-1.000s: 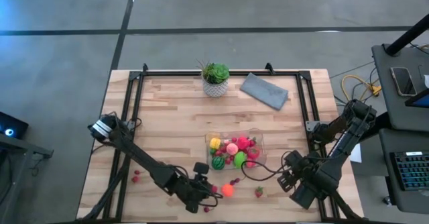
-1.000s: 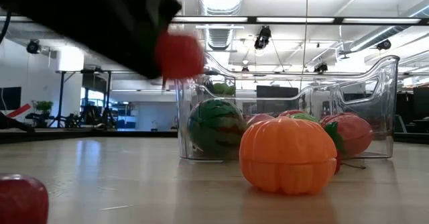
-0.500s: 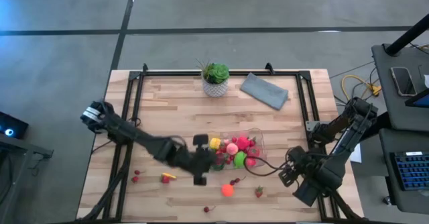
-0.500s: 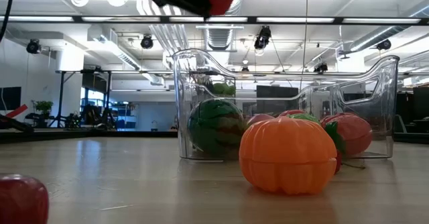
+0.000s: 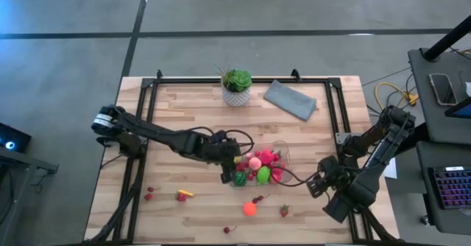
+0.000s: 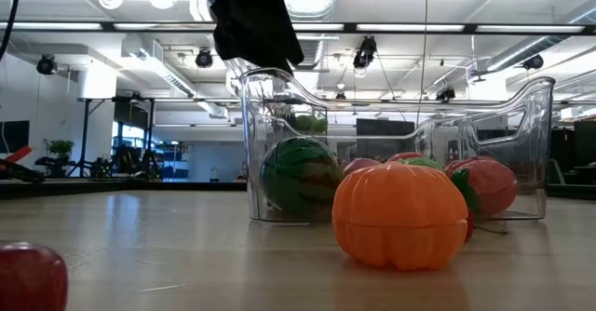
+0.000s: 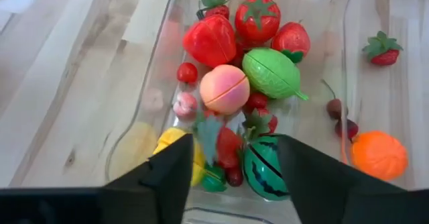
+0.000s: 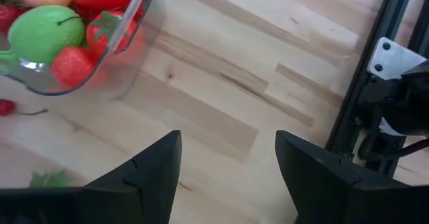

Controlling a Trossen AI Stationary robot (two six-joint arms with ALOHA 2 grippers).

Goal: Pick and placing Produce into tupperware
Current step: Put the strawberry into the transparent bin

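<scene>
The left gripper [image 7: 231,167] hangs spread over the near-left end of the clear tupperware [image 5: 283,152], a red strawberry [image 7: 226,147] dropping between its fingers. It should lift straight up, clear of the rim. The right gripper [image 8: 228,177] waits open by the table's right edge.

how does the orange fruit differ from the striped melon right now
The orange fruit lies loose on the table, outside the tupperware; the striped melon sits inside it, among other produce. The orange fruit is plain orange; the melon is green with dark stripes. The melon is right under the open left gripper; the orange fruit lies clear of both grippers. Both are round toys of similar size.
</scene>
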